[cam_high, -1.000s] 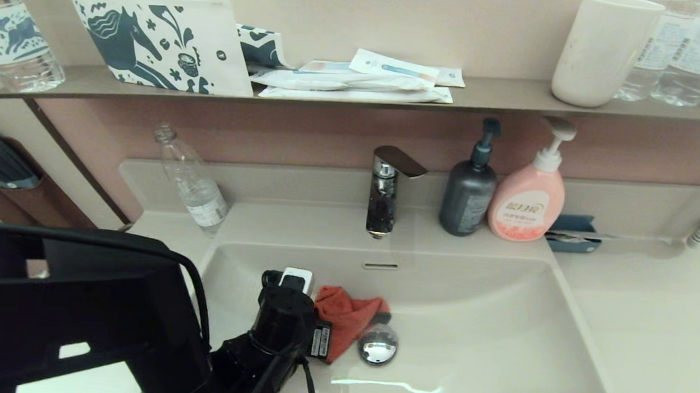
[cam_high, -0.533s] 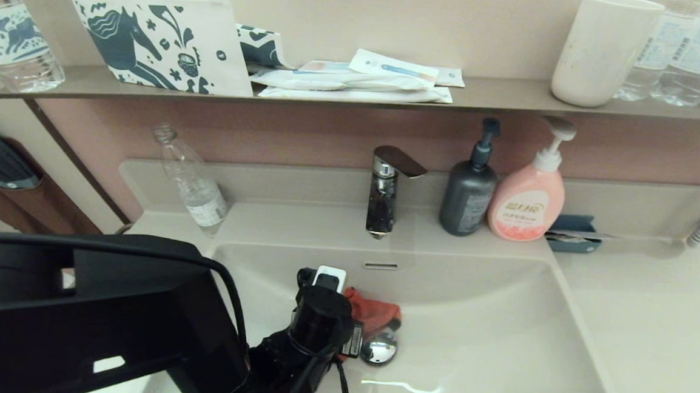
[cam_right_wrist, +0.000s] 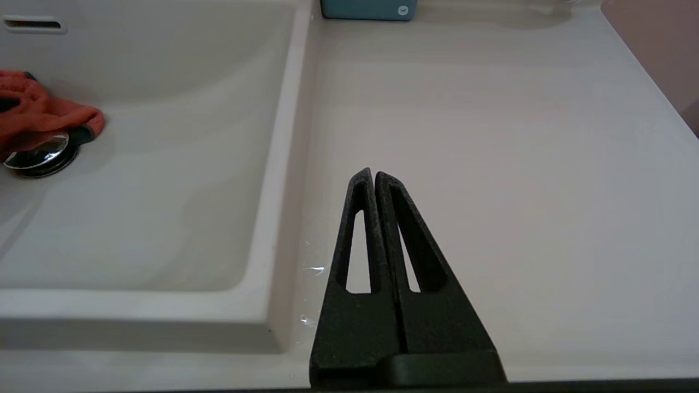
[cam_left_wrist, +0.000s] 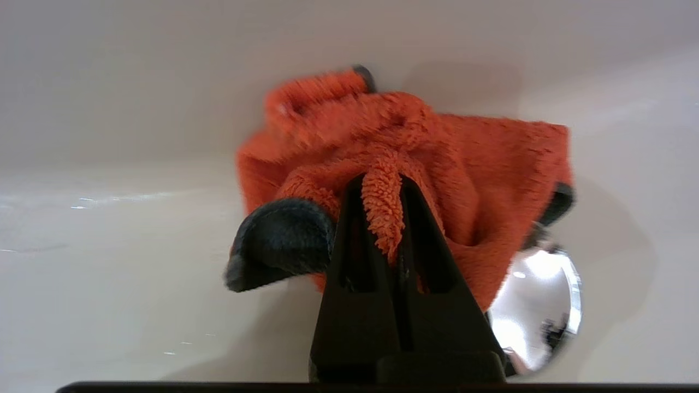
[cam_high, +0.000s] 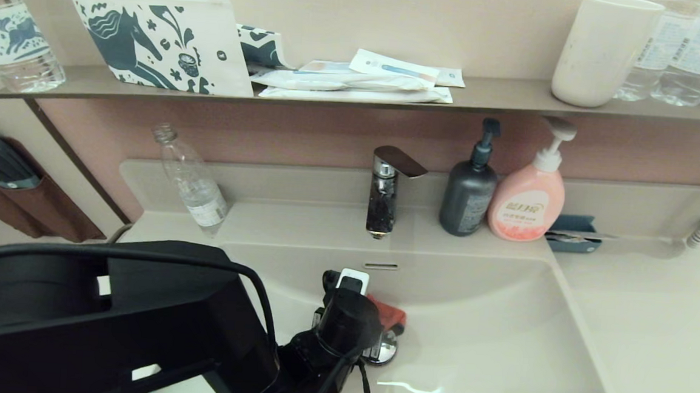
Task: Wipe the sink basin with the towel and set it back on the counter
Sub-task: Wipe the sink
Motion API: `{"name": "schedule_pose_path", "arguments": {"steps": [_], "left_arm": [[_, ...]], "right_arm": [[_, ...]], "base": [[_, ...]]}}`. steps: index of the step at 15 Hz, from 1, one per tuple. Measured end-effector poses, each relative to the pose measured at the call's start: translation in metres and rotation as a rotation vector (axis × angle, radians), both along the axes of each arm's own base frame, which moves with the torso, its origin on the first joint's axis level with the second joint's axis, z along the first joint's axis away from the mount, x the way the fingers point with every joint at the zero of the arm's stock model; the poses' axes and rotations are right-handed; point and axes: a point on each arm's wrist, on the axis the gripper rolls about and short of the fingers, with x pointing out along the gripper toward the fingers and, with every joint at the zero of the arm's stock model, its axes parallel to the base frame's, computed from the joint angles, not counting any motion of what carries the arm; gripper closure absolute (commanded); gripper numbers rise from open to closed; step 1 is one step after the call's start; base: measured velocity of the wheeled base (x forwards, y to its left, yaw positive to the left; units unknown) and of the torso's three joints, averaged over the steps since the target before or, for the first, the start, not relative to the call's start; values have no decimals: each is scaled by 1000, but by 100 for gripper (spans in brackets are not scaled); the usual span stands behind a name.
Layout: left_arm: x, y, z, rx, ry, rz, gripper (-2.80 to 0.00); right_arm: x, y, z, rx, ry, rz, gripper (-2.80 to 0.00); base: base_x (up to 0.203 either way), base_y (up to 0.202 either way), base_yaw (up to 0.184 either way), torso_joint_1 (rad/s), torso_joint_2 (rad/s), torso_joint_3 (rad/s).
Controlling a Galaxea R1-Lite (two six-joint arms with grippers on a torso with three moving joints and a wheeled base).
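Note:
The orange-red towel point(cam_high: 386, 312) with dark grey trim lies bunched on the floor of the off-white sink basin point(cam_high: 487, 338), partly over the chrome drain stopper point(cam_high: 384, 348). My left gripper point(cam_left_wrist: 380, 188) is shut on a fold of the towel point(cam_left_wrist: 426, 142), low in the basin beside the stopper point(cam_left_wrist: 540, 305). In the head view the left wrist hides most of the cloth. My right gripper point(cam_right_wrist: 374, 174) is shut and empty, hovering over the counter point(cam_right_wrist: 491, 136) right of the basin; from there the towel point(cam_right_wrist: 38, 112) shows far off.
A chrome faucet point(cam_high: 385, 189), dark pump bottle point(cam_high: 468, 194), pink soap bottle point(cam_high: 529, 198) and blue holder point(cam_high: 572, 233) line the back ledge. A clear bottle point(cam_high: 195, 187) leans at the back left. The overflow slot point(cam_high: 380, 265) sits below the faucet. The wall shelf point(cam_high: 502, 96) carries a patterned pouch and cup.
My left gripper has dragged the towel rightward across the basin floor, from left of the drain stopper to over it. The towel is more bunched. The right arm has not moved.

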Motion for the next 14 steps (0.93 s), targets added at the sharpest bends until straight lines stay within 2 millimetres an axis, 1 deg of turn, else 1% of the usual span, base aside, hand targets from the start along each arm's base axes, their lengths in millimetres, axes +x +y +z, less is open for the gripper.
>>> {"name": "schedule_pose_path", "arguments": {"steps": [6,10,14], "left_arm": [[5,-25,9,-16,-6,-32,0],[2,-37,3,-30,0,-41,0],[-8,-45,-2,-39,65,-14,0]], "right_arm": [[0,0,0,0,0,0,0],[0,0,0,0,0,0,0],[0,0,0,0,0,0,0]], "base": [[0,0,0,0,0,0],[0,0,0,0,0,0],[0,0,0,0,0,0]]}}
